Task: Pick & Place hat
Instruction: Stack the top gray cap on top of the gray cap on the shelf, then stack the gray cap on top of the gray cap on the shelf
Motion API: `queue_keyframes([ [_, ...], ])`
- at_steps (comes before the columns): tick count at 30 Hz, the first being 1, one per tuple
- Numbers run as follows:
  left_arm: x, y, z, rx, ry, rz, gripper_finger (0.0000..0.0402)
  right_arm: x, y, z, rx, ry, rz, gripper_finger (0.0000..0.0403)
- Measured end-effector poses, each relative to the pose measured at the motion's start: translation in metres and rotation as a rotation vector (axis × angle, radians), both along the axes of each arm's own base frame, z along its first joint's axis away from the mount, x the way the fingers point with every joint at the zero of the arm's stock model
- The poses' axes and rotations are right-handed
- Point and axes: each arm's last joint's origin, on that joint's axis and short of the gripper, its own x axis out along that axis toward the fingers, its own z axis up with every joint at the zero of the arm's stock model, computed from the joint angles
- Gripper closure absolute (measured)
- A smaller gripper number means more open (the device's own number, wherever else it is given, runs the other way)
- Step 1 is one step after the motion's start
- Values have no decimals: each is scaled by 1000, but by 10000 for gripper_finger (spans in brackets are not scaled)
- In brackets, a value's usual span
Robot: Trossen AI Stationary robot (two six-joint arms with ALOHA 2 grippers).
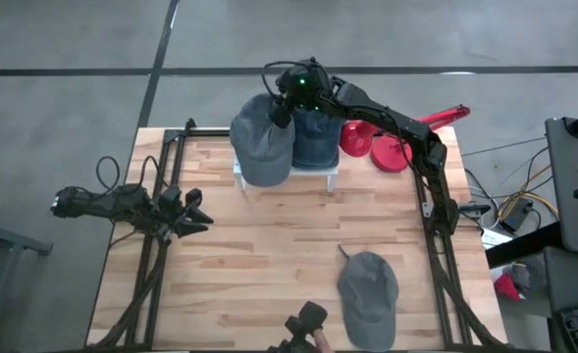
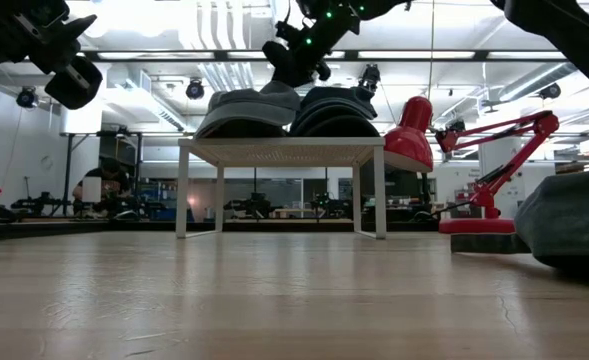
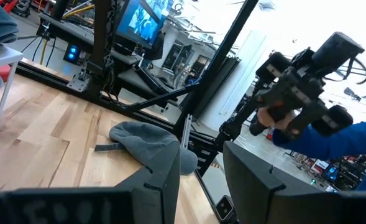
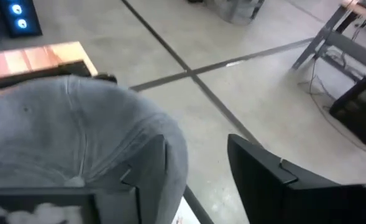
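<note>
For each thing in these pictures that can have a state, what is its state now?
Light gray hat: resting on the white stand, hanging over its edge.
Dark hat: resting on the same stand, beside the light one.
Third gray hat: lying flat on the table, untouched.
Red lamp: standing on the table, lit or not unclear.
Right end effector: open, above the light gray hat.
Left end effector: open, holding nothing.

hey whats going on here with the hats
The right gripper hangs at the far edge of the table, over a grey fabric cap lying on a small white stand, its jaws open around the cap's edge. A darker blue-grey cap sits beside it on the same stand. Another grey cap lies on the wooden table near the front right. The left gripper waits at the left side, holding nothing.
</note>
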Motion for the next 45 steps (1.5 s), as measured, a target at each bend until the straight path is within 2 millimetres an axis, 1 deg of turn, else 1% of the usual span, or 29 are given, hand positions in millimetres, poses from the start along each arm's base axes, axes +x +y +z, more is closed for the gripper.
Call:
queue_keyframes([
  [2, 0, 0, 0, 0, 0, 0, 278, -1, 1, 8, -13, -21, -1, 218],
  [5, 0, 0, 0, 0, 0, 0, 278, -4, 2, 26, -45, -66, 0, 206],
  [9, 0, 0, 0, 0, 0, 0, 278, -10, 5, 47, -87, -110, -4, 205],
  [12, 0, 0, 0, 0, 0, 0, 278, -11, 11, 56, -93, -122, 5, 210],
  [15, 0, 0, 0, 8, -2, 0, 278, -13, 23, 63, -103, -118, 44, 219],
  [19, 0, 0, 0, 24, -6, 2, 278, -18, 47, 66, -55, -43, 100, 235],
  [22, 0, 0, 0, 28, -7, 2, 278, -24, 70, 63, 31, 43, 124, 246],
  [26, 0, 0, 0, 81, -22, 6, 278, -37, 109, 60, 171, 169, 150, 257],
  [30, 0, 0, 0, 168, -46, 11, 278, -55, 151, 57, 325, 289, 132, 264],
  [34, 0, 0, 0, 199, -55, 13, 278, -76, 195, 56, 444, 419, 100, 268],
  [36, 0, 0, 0, 205, -56, 15, 278, -81, 216, 58, 484, 413, 101, 270],
  [39, 0, 0, 0, 205, -54, 24, 278, -90, 250, 61, 559, 403, 175, 271],
  [41, 0, 0, 0, 205, -52, 24, 278, -96, 271, 61, 597, 404, 180, 269],
  [45, 1, 1, -1, 205, -46, 38, 278, -110, 308, 47, 653, 455, 158, 268],
])
